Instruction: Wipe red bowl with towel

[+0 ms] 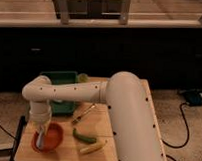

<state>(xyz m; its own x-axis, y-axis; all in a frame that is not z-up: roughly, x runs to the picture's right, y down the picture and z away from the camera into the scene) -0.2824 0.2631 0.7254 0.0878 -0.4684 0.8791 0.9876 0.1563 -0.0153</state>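
Observation:
The red bowl (pixel 48 138) sits at the front left of the wooden table (pixel 62 154). My white arm reaches across from the right, bends at the left and points down. My gripper (pixel 41 138) is down inside the bowl, toward its left side. A pale towel (pixel 40 141) shows at the gripper's tip, against the bowl's inside.
A green tray (pixel 61 78) stands behind the arm at the back left. A fork (pixel 83 114) lies mid-table. A green pepper (pixel 84 137) and a yellowish item (pixel 91 147) lie right of the bowl. A black cable (pixel 185 123) runs on the floor at right.

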